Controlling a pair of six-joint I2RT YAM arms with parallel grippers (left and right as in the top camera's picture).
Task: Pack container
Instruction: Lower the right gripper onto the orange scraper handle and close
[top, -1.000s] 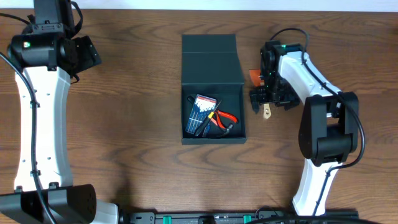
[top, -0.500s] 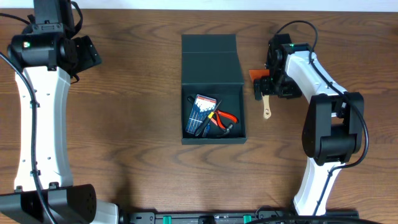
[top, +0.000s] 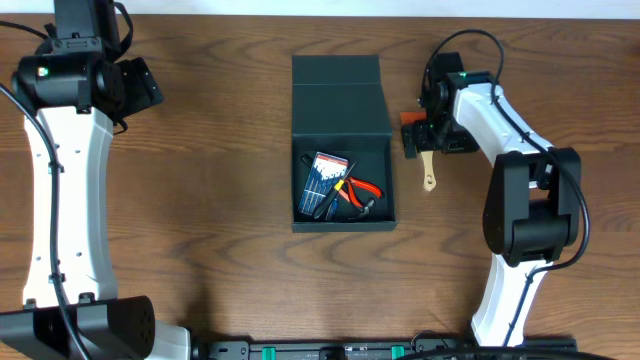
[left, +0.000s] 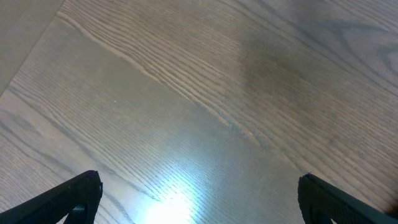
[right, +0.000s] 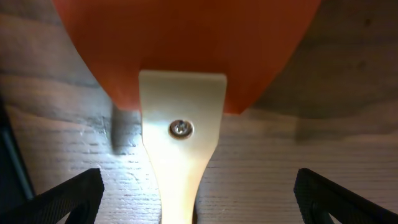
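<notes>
Overhead, the counter (top: 220, 200) carries the open container (top: 340, 100) at its middle. My right gripper (top: 420, 140), spread wide, hangs over the orange scraper (top: 428, 175) just beside the container. If I close off-centre, the flat handle may skid away.

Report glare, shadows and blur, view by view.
Overhead: even light, sharp, no glare on the container. Left wrist: bright glare patch low on the table. Right wrist: orange scraper close and soft, shadow left of its handle.
</notes>
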